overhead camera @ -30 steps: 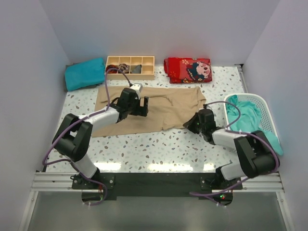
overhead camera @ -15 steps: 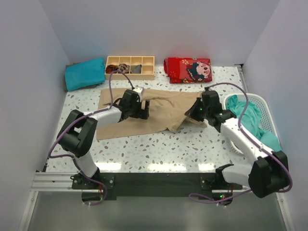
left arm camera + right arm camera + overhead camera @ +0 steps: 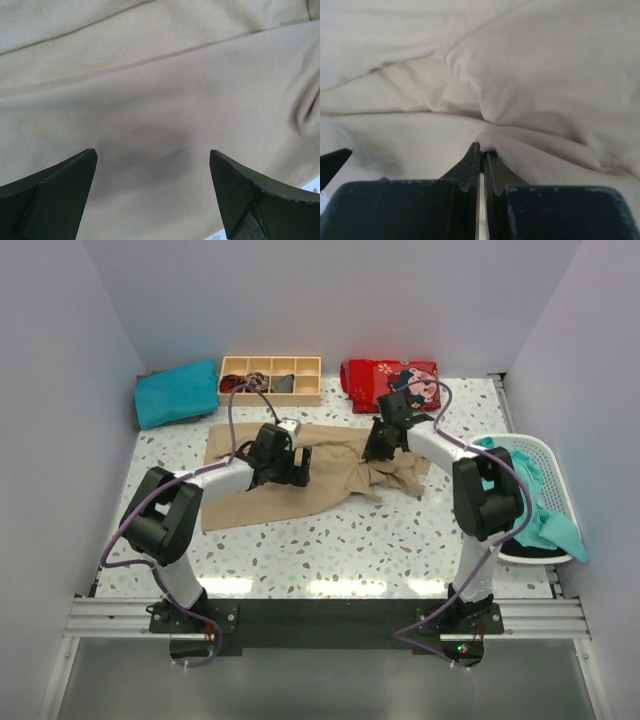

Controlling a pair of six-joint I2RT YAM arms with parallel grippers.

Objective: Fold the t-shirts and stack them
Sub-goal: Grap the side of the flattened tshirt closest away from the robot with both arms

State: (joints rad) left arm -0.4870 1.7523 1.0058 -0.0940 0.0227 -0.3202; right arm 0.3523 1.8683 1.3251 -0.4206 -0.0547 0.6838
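Right wrist view is showing the right gripper with its fingers pressed together, pinching a raised fold of the tan t-shirt. Bunched cloth is lying just beyond the fingertips.

Left wrist view is showing the left gripper with its fingers spread wide. Flat tan cloth is lying between and beyond them; contact with the cloth cannot be confirmed.

Top external view is showing the tan t-shirt lying on the speckled table, smooth around the left gripper and wrinkled around the right gripper. Beyond the left gripper, a wooden tray and a folded teal t-shirt are resting. Beyond the right gripper, a red printed cloth is lying. Well apart on its outer side, a white basket is holding a second teal t-shirt.
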